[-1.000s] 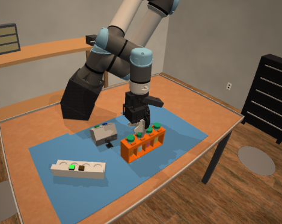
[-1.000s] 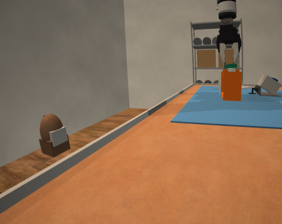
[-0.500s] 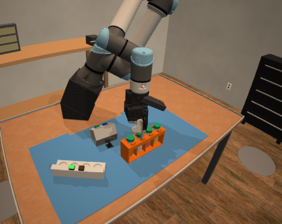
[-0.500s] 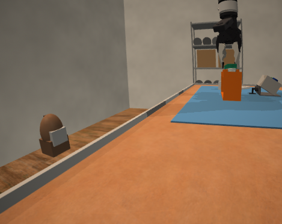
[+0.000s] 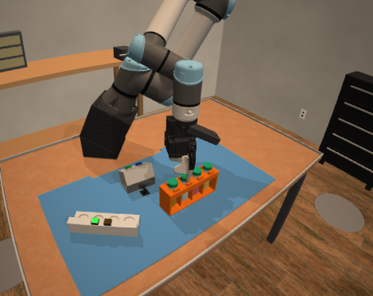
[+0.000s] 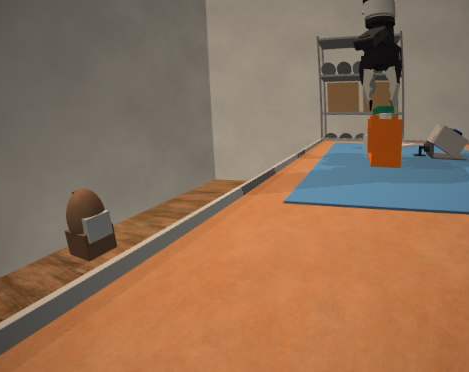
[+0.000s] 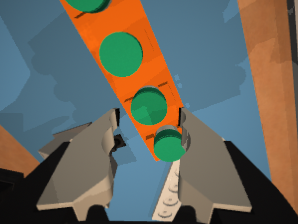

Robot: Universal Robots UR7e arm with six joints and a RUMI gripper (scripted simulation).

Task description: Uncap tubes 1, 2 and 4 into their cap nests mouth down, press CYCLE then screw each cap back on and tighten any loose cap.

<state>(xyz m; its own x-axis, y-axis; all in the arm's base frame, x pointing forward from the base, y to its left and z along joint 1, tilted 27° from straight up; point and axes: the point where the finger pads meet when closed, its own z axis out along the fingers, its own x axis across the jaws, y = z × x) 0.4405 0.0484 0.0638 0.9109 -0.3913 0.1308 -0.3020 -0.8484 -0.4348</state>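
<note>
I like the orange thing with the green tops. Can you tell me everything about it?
The orange rack is a blocky, plastic-looking holder standing upright on the blue mat, beside the grey key box. It holds four tubes in a row, each topped by a round green cap. Windows in its front show the tubes, one pinkish. The gripper hangs just above it, jaws parted on either side of one cap, gripping nothing.
</note>
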